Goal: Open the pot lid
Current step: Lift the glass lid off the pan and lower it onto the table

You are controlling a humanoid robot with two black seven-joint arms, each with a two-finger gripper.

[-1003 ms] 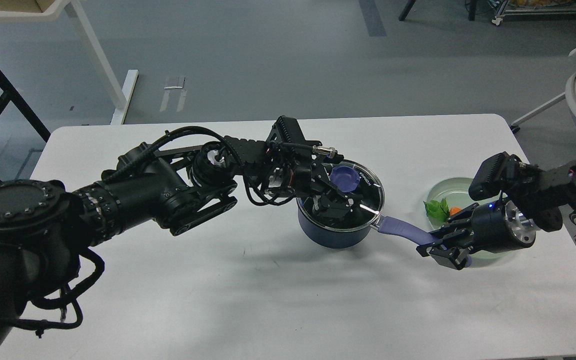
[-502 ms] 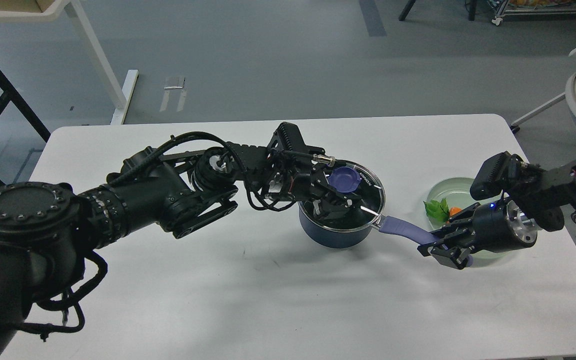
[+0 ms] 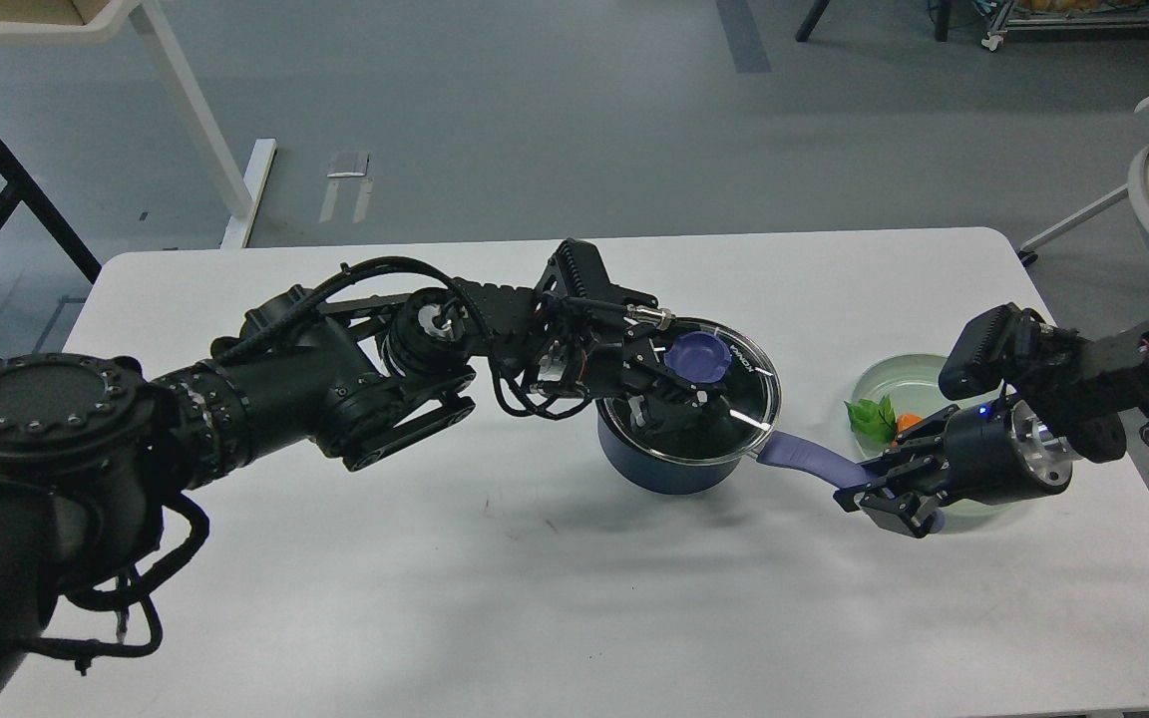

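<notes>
Table (image 3: 435, 598) white, floor grey; left end effector (image 3: 682, 377) grips lid knob (image 3: 691, 352); right end effector (image 3: 884, 494) clamps handle (image 3: 804, 460).

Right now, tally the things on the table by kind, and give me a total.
Pots: 1
Lids: 1
Bowls: 1
Leaves: 1
Orange pieces: 1
Total: 5
</notes>
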